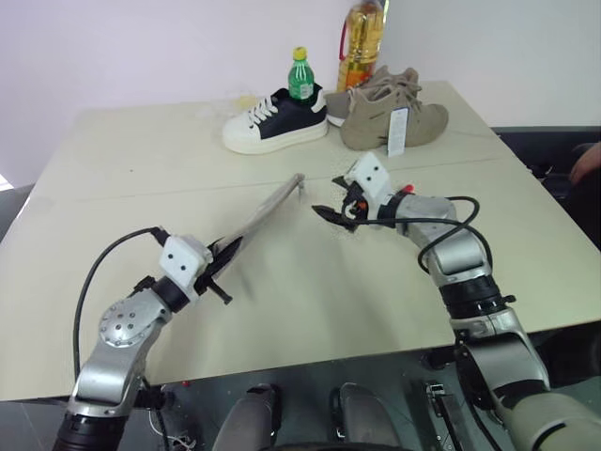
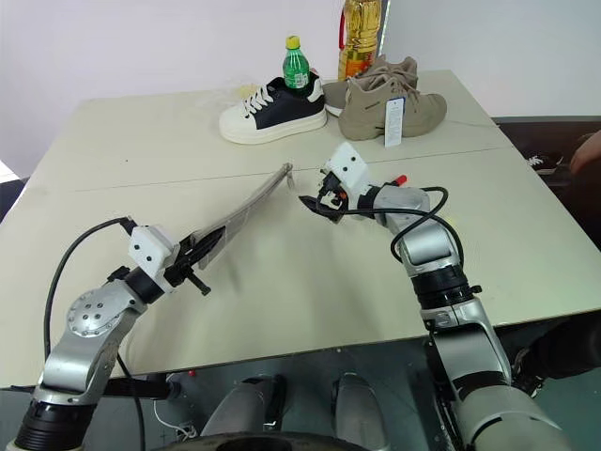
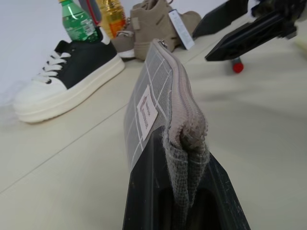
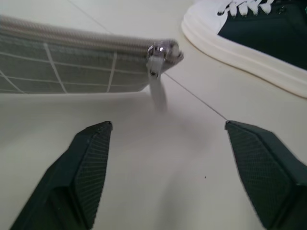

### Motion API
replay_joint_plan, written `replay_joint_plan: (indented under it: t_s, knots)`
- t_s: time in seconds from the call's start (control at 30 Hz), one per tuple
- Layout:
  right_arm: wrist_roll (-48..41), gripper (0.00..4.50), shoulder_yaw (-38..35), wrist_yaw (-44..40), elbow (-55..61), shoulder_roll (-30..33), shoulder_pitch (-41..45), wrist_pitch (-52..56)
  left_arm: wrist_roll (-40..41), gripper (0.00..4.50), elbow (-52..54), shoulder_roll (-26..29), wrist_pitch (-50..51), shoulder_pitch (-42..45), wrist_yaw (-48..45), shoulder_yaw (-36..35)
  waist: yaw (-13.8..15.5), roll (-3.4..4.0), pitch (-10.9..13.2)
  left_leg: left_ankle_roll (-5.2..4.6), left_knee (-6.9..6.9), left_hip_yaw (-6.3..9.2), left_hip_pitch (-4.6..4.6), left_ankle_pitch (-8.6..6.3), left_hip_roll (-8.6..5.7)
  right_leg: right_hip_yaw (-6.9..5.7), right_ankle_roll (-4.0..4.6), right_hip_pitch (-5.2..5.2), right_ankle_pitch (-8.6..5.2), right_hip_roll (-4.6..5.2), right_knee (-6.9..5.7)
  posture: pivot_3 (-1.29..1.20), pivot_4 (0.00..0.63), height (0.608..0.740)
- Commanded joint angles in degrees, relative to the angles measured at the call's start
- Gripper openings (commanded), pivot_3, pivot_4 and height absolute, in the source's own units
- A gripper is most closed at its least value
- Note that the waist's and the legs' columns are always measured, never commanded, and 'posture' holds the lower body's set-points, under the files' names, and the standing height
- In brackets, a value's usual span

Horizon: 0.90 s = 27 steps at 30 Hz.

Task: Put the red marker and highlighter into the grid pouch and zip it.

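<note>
We see the left pincer (image 1: 223, 256) reaching level and inward, its black fingers (image 3: 144, 191) clamped tight on one short end of the grid pouch (image 1: 268, 211), which juts out from it edge-up above the table (image 1: 113, 160), zipper seam on top. The pouch is flat grey fabric with white grid lines and a small white label. Just beyond its far end, the right pincer (image 1: 331, 214) hovers with textured fingers (image 4: 86, 163) spread wide, holding nothing, the metal zipper pull (image 4: 156, 72) hanging just ahead of them. Beyond both pincers stand a black-and-white sneaker (image 1: 274, 120), tan shoes (image 1: 390, 115), a green bottle (image 1: 300, 75) and an oil bottle (image 1: 362, 42). A small red tip (image 3: 237, 67) shows under the right wrist.
</note>
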<state>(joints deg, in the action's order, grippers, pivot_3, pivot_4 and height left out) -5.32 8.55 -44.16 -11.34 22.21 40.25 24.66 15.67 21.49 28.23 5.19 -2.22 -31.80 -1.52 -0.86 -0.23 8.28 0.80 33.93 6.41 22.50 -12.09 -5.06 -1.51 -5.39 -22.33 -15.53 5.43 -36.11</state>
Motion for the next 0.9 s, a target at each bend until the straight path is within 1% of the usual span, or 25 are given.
replay_joint_plan:
  t_s: [0.03,0.13,0.23,0.27,0.33,0.37,0.4,0.43,0.47,0.53,0.7,0.8,0.9]
  knots:
    - [-0.84,3.95,-1.05,1.6,-1.46,-1.81,2.07,0.11,0.92,0.0,2.68,-0.35,0.39,0.24,-0.88,0.31,0.11,-0.01,0.01,0.0,0.01,0.0,0.0,0.0,-0.01,0.0,0.0,0.01,0.0,0.01,0.01,0.0,0.15,0.738]
    - [-2.37,3.95,-2.98,3.62,-3.62,-4.26,3.46,1.63,0.89,0.0,3.07,-0.14,0.68,-0.09,-2.22,1.18,0.17,-0.01,0.01,0.0,0.01,0.0,0.0,0.0,-0.01,0.0,0.01,0.01,0.0,0.02,0.01,0.0,0.15,0.738]
    - [-2.66,3.95,-3.04,3.56,-4.32,-4.56,3.76,2.0,1.15,0.0,3.26,-0.51,0.64,-0.23,-2.87,1.25,0.3,0.01,0.02,0.0,0.01,0.01,0.01,0.0,-0.02,0.0,0.02,0.01,0.0,0.02,0.03,0.0,0.15,0.738]
    - [-3.0,3.72,-3.22,3.69,-4.76,-4.77,3.99,2.69,1.19,0.0,3.34,-0.57,0.68,-0.24,-3.02,1.23,0.3,0.01,0.02,0.0,0.01,0.01,0.02,0.0,-0.03,0.0,0.02,0.01,0.0,0.04,0.04,0.0,0.15,0.738]
    - [-3.74,3.19,-3.55,3.57,-5.05,-5.09,4.24,3.67,1.15,0.0,3.44,-0.64,0.76,-0.3,-3.23,1.23,0.26,0.01,0.02,0.0,0.01,0.01,0.02,0.0,-0.03,0.0,0.02,0.02,0.0,0.04,0.06,0.0,0.15,0.738]
    - [-3.94,2.77,-3.55,3.35,-4.95,-5.12,4.25,3.82,1.07,0.0,3.47,-0.66,0.75,-0.33,-3.3,1.24,0.25,0.0,0.02,0.0,0.0,0.01,0.02,0.0,-0.03,0.0,0.02,0.02,0.0,0.04,0.06,0.0,0.15,0.738]
    - [-3.9,2.22,-3.21,2.96,-4.58,-4.97,4.16,3.75,0.94,0.0,3.4,-0.7,0.72,-0.27,-3.3,1.22,0.24,0.01,0.03,0.0,0.0,0.01,0.02,0.0,-0.03,0.0,0.02,0.02,0.0,0.04,0.06,0.0,0.15,0.738]
    - [-3.81,1.55,-2.86,2.62,-4.12,-4.78,4.03,3.63,0.73,0.0,3.21,-0.8,0.76,-0.11,-3.12,1.15,0.23,0.01,0.03,0.0,-0.01,0.01,0.02,0.0,-0.03,0.0,0.02,0.01,0.0,0.04,0.06,0.0,0.15,0.738]
    - [-3.78,1.18,-2.68,2.5,-3.71,-4.67,3.93,3.7,0.44,0.0,2.96,-0.88,0.76,0.06,-2.96,1.09,0.22,0.01,0.03,0.0,-0.01,0.01,0.02,0.0,-0.03,0.0,0.02,0.01,0.0,0.04,0.06,0.0,0.15,0.738]
    - [-3.5,0.08,-2.18,2.12,-2.58,-4.32,3.59,3.67,-0.2,0.0,2.49,-1.1,0.77,0.21,-2.63,1.17,0.21,0.01,0.03,0.0,-0.01,0.01,0.02,0.0,-0.03,0.0,0.02,0.01,0.0,0.04,0.06,0.0,0.15,0.738]
    - [-0.53,0.03,1.78,0.36,1.77,-1.66,2.24,2.53,-2.16,0.0,1.62,-2.16,1.5,0.83,-1.26,2.64,0.32,0.01,0.03,0.0,0.0,0.01,0.03,0.0,-0.04,0.0,0.01,0.01,0.0,0.04,0.06,0.0,0.15,0.738]
    - [1.26,0.03,5.73,-2.63,6.91,1.15,0.91,1.96,-3.93,0.0,-0.67,-5.06,2.14,3.28,1.32,4.55,0.48,0.01,0.03,0.0,0.01,0.01,0.04,0.0,-0.05,-0.01,0.01,0.02,-0.01,0.06,0.07,0.0,0.15,0.738]
    - [1.52,0.03,7.97,-5.05,12.14,3.28,-0.2,2.79,-6.66,0.0,-3.69,-8.31,1.89,6.31,3.62,6.95,0.48,-0.04,0.06,0.0,0.03,0.01,0.05,0.0,-0.05,-0.02,-0.01,0.03,-0.01,0.05,0.07,0.0,0.15,0.738]
